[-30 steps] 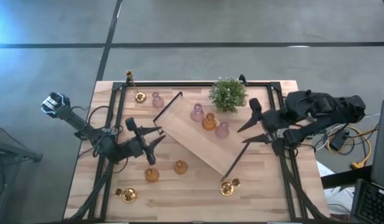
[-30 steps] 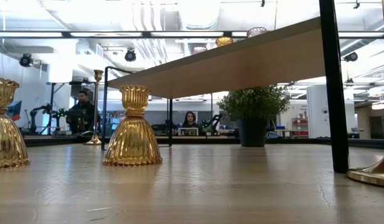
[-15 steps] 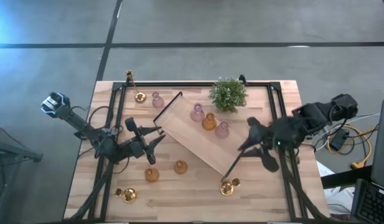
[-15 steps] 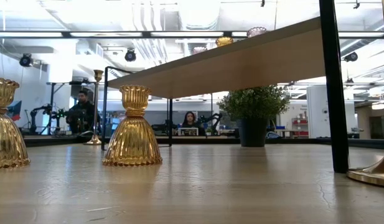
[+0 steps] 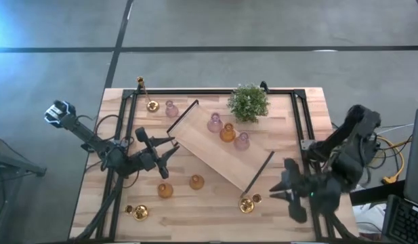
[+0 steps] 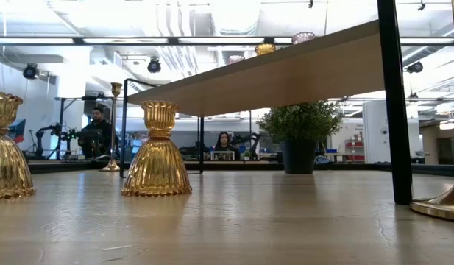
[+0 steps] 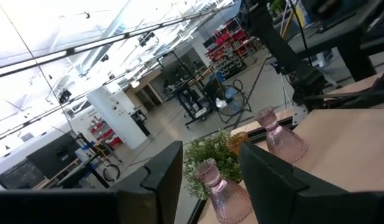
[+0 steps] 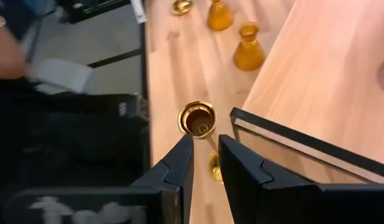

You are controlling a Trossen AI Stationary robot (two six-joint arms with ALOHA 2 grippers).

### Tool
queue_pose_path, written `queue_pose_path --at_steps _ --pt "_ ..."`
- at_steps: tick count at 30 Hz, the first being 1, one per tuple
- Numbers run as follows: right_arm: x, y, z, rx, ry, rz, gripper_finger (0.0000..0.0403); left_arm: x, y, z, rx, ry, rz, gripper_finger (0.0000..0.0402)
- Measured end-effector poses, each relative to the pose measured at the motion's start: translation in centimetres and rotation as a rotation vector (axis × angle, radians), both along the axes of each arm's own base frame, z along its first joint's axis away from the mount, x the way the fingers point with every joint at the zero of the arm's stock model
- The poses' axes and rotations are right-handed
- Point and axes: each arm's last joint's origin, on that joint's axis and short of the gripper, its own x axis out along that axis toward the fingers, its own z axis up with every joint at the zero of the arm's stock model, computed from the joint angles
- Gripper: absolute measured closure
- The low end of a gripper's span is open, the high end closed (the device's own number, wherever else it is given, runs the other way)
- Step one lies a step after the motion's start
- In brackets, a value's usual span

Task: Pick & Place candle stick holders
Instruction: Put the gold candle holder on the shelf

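Note:
A long wooden shelf [image 5: 207, 150] lies slantwise mid-table with two pink holders [image 5: 214, 123] [image 5: 242, 140] and an amber one [image 5: 227, 132] standing on it. Two amber holders [image 5: 196, 181] [image 5: 165, 190] stand on the table near the front, where the low view [image 6: 157, 151] also shows them. Gold ones stand at the near left [image 5: 137, 212] and far left [image 5: 152, 106]. My right gripper [image 5: 279, 183] [image 8: 206, 165] is open, just right of a gold holder [image 8: 198, 119] [image 5: 246, 205] by the shelf's near end. My left gripper [image 5: 172, 146] [image 7: 210, 180] is open by the shelf's left end.
A green potted plant [image 5: 248, 102] stands at the far middle. The shelf's black leg frame [image 8: 291, 143] runs close beside my right gripper. A pink holder [image 5: 171, 108] and a tall gold one [image 5: 139, 83] stand at the far left. People sit in the room behind [image 6: 98, 132].
My right gripper has swung from beside the shelf's far right side toward the table's near edge, turning as it went, and now stands by the gold holder at the shelf's near end.

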Motion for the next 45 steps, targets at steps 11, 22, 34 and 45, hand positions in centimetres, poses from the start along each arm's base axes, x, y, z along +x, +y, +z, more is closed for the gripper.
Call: queue_pose_path --at_steps 11,22,34,45 --pt "1.8 5.0 -6.7 -0.195 0.032 -0.124 0.0319 0.0 0.0 0.0 -0.002 -0.001 -0.008 0.0239" --pt "2.3 5.9 -9.8 -0.219 0.054 -0.264 0.0277 0.0 0.0 0.0 -0.007 -0.005 -0.008 0.0239" --pt "2.7 6.3 -10.9 -0.213 0.062 -0.301 0.0226 0.0 0.0 0.0 -0.013 -0.009 -0.010 0.0239" --pt "4.4 6.0 -10.9 -0.203 0.032 -0.277 0.0229 0.0 0.0 0.0 -0.013 -0.009 -0.010 0.0239"
